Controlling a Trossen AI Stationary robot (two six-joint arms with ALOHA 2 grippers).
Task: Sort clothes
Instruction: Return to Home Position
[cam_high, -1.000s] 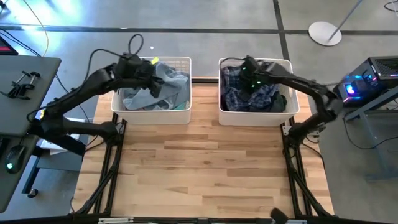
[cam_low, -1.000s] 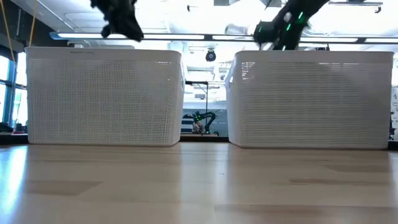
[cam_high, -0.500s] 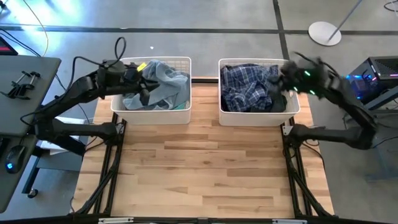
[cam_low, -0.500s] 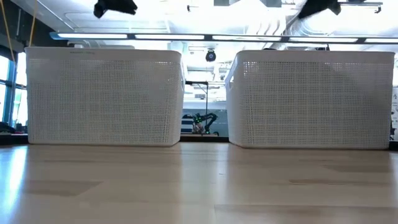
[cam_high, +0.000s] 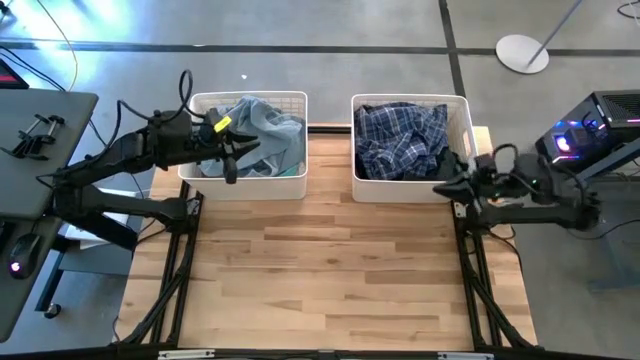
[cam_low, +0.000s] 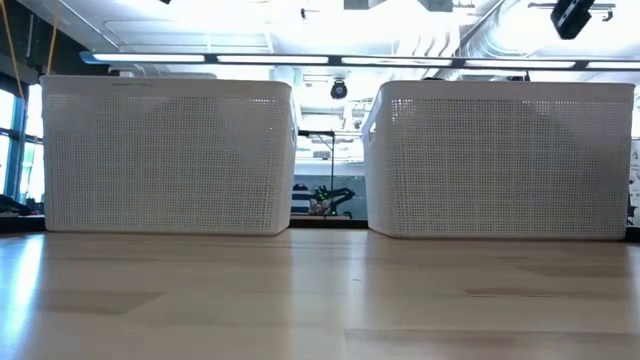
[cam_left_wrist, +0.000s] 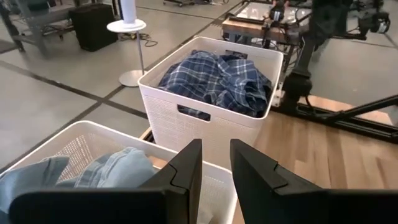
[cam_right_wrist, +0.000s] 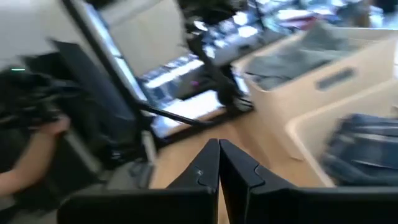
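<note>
Two white slatted baskets stand at the table's far edge. The left basket (cam_high: 243, 186) holds grey-blue denim and pale blue clothes (cam_high: 262, 125). The right basket (cam_high: 410, 188) holds a navy-white plaid garment (cam_high: 400, 140) and a black one (cam_high: 447, 163). My left gripper (cam_high: 232, 165) hangs over the left basket's near side; its fingers (cam_left_wrist: 216, 155) are slightly apart and empty. My right gripper (cam_high: 440, 187) is shut and empty (cam_right_wrist: 219, 155), at the right basket's near right corner.
The wooden tabletop (cam_high: 320, 270) stretches in front of the baskets. A grey desk with a clamp (cam_high: 30, 135) stands to the left. A computer case with blue lights (cam_high: 590, 130) stands to the right. The baskets' walls (cam_low: 165, 155) fill the low view.
My right gripper has drawn out of the right basket toward the table's right and near edge, and the plaid garment stays in the basket. My left gripper has drawn back from the middle of the left basket toward its near left side, uncovering the denim.
</note>
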